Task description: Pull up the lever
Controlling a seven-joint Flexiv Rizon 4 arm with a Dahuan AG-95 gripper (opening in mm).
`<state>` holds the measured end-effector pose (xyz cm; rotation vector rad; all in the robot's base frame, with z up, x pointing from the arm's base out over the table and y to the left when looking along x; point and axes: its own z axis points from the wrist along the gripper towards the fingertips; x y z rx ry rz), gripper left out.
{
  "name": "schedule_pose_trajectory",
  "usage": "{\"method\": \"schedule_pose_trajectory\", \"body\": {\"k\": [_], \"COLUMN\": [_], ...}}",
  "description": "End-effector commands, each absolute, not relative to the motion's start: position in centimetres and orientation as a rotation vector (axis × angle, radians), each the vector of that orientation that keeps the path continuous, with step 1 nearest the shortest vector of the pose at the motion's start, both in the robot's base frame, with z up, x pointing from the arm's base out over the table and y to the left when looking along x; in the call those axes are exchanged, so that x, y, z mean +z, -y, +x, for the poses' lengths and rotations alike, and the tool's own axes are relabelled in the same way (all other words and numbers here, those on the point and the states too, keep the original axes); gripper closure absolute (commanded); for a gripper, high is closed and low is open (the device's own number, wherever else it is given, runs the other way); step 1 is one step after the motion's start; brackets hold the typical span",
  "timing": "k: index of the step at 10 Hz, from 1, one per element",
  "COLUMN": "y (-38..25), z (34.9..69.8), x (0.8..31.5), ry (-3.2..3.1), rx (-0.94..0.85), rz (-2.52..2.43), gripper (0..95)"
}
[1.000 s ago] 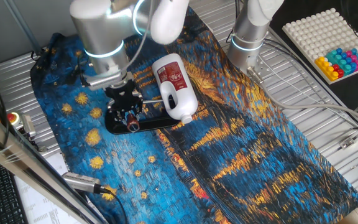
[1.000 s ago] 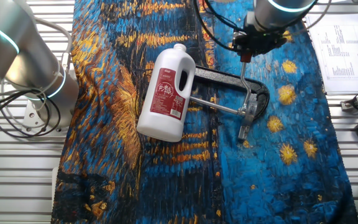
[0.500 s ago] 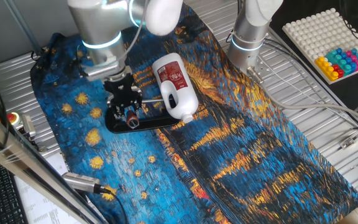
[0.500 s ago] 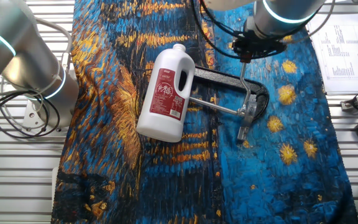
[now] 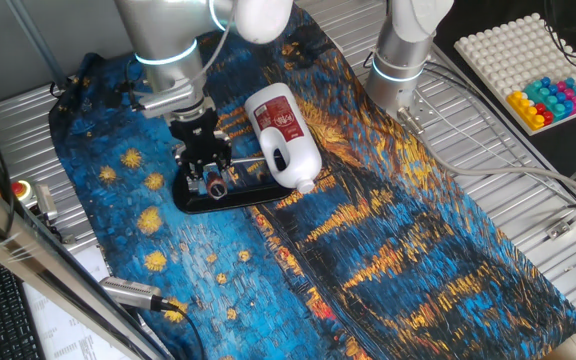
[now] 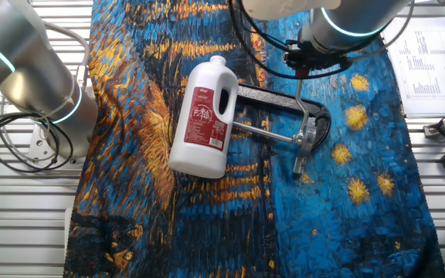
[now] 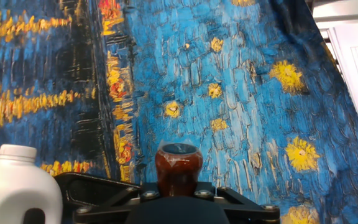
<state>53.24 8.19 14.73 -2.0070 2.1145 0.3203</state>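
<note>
The lever is a slim silver rod (image 6: 304,104) with a reddish-brown knob (image 7: 178,165), hinged to a black oval-based fixture (image 6: 265,96) lying on the painted cloth. My gripper (image 5: 209,168) is shut on the knob end of the lever; in the hand view the knob sticks out just past my gripper (image 7: 178,190). The knob tip shows red below the fingers (image 5: 215,187). From the other side my gripper (image 6: 300,68) hides the knob, and the rod runs down to the hinge. The fixture base (image 5: 258,192) lies under the gripper.
A white jug with a red label (image 5: 283,135) lies on its side against the fixture, also seen from the other side (image 6: 207,116). A plain silver crossbar (image 6: 265,133) runs towards it. A second arm's base (image 5: 398,60) and a white peg tray (image 5: 513,50) stand behind.
My gripper has shifted a little with the knob in it. The fixture and the jug have slid slightly with it. The grip stays shut.
</note>
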Motion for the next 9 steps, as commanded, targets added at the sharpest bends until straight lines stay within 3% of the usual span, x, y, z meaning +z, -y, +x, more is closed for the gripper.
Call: {"method": "schedule_pose_trajectory", "body": {"k": [1,9], "y": [-7.9,-6.7], "z": [52.9,52.4], "x": [15.0,16.0], "ry": [-2.112,-2.073], "rx": [0.32,0.329], "rz": [-2.013,-2.011], "gripper": [95.0,95.0]}}
